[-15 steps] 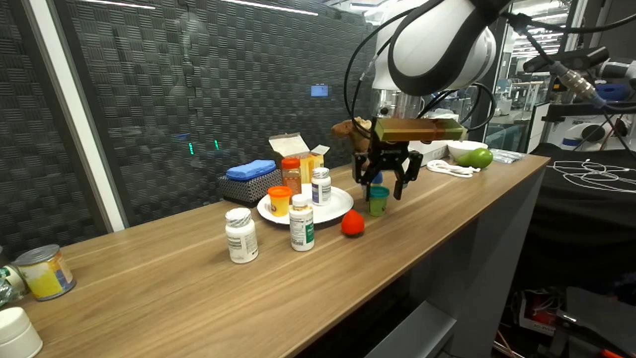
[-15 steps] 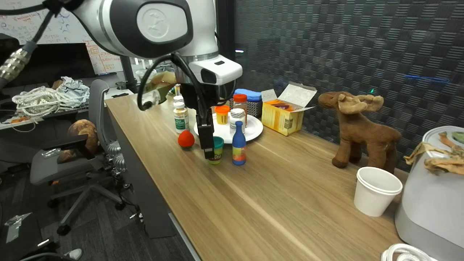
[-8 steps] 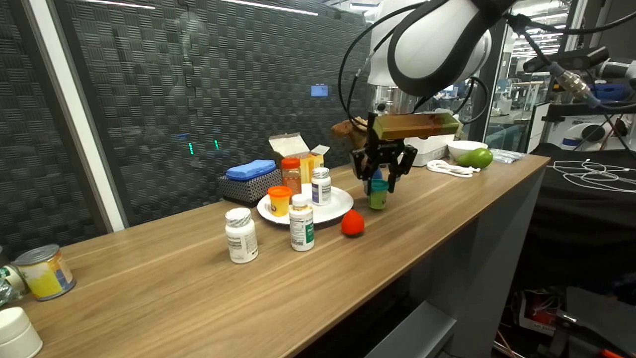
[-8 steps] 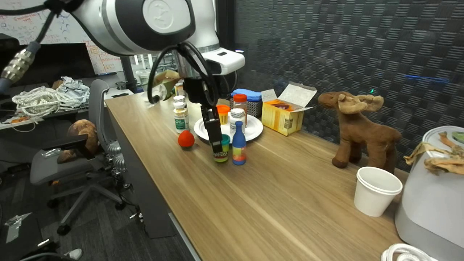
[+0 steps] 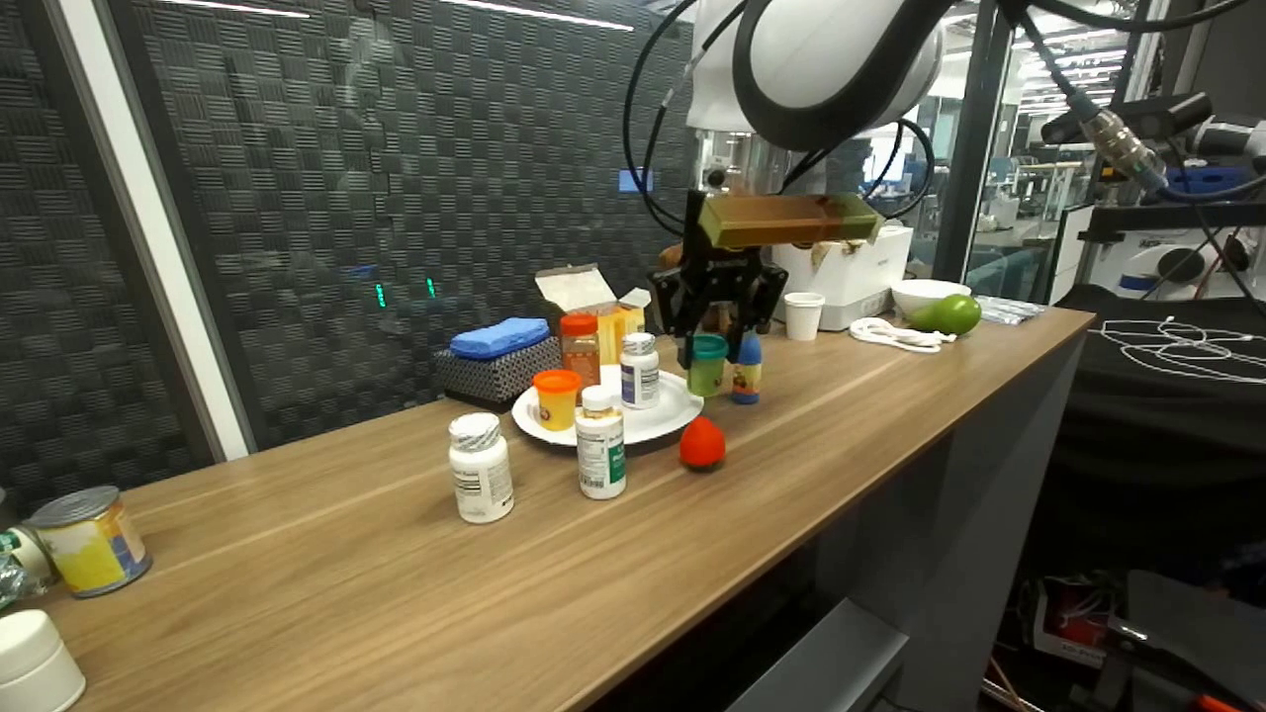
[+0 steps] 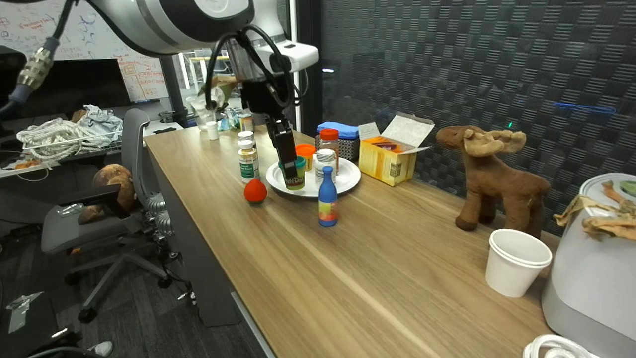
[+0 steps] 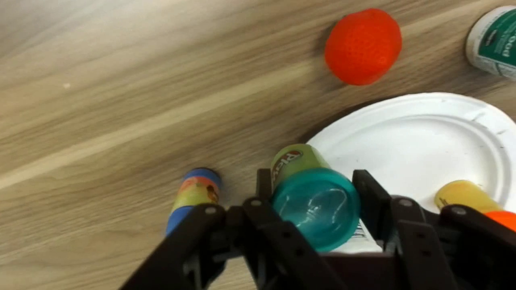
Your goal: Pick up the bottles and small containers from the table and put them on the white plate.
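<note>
My gripper (image 7: 313,179) is shut on a small green container with a teal lid (image 7: 316,207). In an exterior view that container (image 6: 296,174) hangs at the rim of the white plate (image 6: 348,181). On the plate stand a yellow tub with an orange lid (image 5: 557,400) and a white bottle (image 5: 640,374). Two white bottles, one with a green label (image 5: 601,455) and one plain-capped (image 5: 482,475), stand on the table. A red round object (image 7: 363,46) sits just off the plate. A blue bottle (image 6: 327,201) stands upright on the table near it.
A red-capped jar (image 5: 581,354) stands at the plate's back; whether on it, I cannot tell. Behind are an open yellow box (image 6: 387,161) and a blue cloth (image 5: 499,338) on a patterned box. A toy moose (image 6: 492,179) and paper cups (image 6: 516,261) stand farther along.
The gripper has closed around the green container, lifted it off the table and carried it from beside the blue bottle to the plate's rim. Other things stay put.
</note>
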